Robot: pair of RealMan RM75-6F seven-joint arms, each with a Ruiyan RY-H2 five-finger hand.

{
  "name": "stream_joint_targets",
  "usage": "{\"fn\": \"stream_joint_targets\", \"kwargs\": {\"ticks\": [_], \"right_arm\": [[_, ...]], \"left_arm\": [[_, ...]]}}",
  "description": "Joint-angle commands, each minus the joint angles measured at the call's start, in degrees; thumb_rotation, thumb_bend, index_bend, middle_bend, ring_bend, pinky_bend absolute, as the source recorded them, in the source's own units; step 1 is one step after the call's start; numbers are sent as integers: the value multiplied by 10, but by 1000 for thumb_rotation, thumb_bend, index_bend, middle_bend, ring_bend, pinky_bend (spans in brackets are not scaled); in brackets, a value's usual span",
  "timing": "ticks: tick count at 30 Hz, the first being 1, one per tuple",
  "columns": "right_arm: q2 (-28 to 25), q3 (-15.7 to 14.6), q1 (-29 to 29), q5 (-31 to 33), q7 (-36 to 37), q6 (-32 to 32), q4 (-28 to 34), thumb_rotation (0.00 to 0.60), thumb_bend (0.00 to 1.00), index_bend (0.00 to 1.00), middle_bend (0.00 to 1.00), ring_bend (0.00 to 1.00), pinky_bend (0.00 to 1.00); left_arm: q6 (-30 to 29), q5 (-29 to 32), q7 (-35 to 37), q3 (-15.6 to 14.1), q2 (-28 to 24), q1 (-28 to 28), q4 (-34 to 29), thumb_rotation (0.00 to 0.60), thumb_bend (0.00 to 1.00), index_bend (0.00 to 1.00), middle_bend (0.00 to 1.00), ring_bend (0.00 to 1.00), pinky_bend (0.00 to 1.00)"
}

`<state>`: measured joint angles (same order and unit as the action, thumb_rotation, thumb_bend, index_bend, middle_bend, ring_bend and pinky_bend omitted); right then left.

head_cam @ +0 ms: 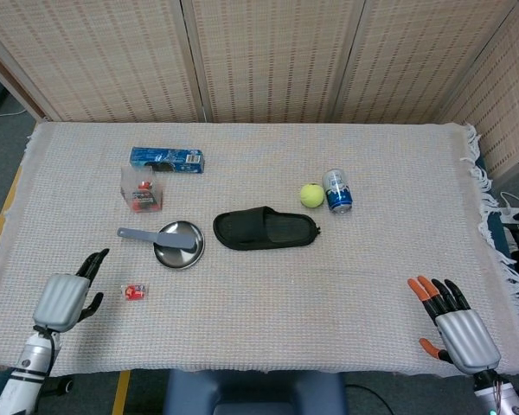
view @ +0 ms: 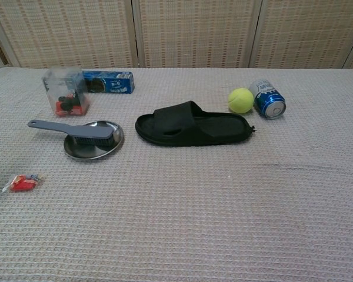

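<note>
Tabletop under a pale woven cloth [head_cam: 268,320], seen from the head and chest cameras; left hand [head_cam: 67,298] near the front left edge, back of the hand up, fingers loosely apart, nothing held; closest to a small red wrapped packet [head_cam: 134,292], just to its right on the cloth, not touching. Right hand [head_cam: 457,324] at the front right corner, fingers spread and pointing away from the robot, empty, well apart from every object. Neither hand clearly visible from the chest camera.

Further back on the left, a round metal dish [head_cam: 178,245] with a grey brush [head_cam: 147,235] lying across it, handle sticking out to the left; behind that, a clear plastic box [head_cam: 142,189] with red and dark contents; behind the box, a blue carton [head_cam: 166,159] lying flat. Near the middle, a black slipper [head_cam: 265,229], lying crosswise, beside the dish; behind and to the right of it, a yellow-green tennis ball [head_cam: 311,195] just beside a blue drink can [head_cam: 337,191] lying on its side.
</note>
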<state>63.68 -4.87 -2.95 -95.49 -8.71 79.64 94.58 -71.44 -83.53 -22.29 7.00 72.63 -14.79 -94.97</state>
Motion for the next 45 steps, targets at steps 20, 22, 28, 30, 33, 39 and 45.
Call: {"fn": "stream_joint_targets", "kwargs": {"ticks": [20, 22, 28, 30, 33, 39, 45], "right_arm": [[-2, 9, -13, 51, 7, -36, -8, 600, 111, 0, 0, 0, 0], [-2, 9, -15, 58, 4, -42, -8, 600, 111, 0, 0, 0, 0], [-2, 10, -19, 74, -5, -58, -5, 600, 111, 0, 0, 0, 0], [-3, 10, -20, 78, -7, -61, -4, 600, 111, 0, 0, 0, 0], [-4, 11, -21, 83, -9, -64, -3, 600, 111, 0, 0, 0, 0], [-5, 10, -23, 89, -12, -70, -2, 600, 111, 0, 0, 0, 0], [-8, 9, -25, 92, -12, -73, 2, 600, 111, 0, 0, 0, 0]], "left_arm": [[158, 115, -81, 55, 197, -193, 227, 600, 409, 139, 212, 840, 1000], [159, 115, -86, 54, 209, -203, 246, 600, 408, 145, 200, 840, 1000], [173, 127, -90, 51, 234, -226, 289, 600, 409, 184, 188, 840, 1000], [178, 133, -96, 50, 242, -233, 303, 600, 408, 192, 197, 840, 1000], [179, 135, -98, 47, 249, -240, 314, 600, 407, 211, 228, 840, 1000], [173, 132, -97, 41, 260, -250, 334, 600, 406, 268, 286, 841, 1000], [168, 128, -92, 35, 272, -256, 359, 600, 405, 325, 353, 843, 1000]]}}
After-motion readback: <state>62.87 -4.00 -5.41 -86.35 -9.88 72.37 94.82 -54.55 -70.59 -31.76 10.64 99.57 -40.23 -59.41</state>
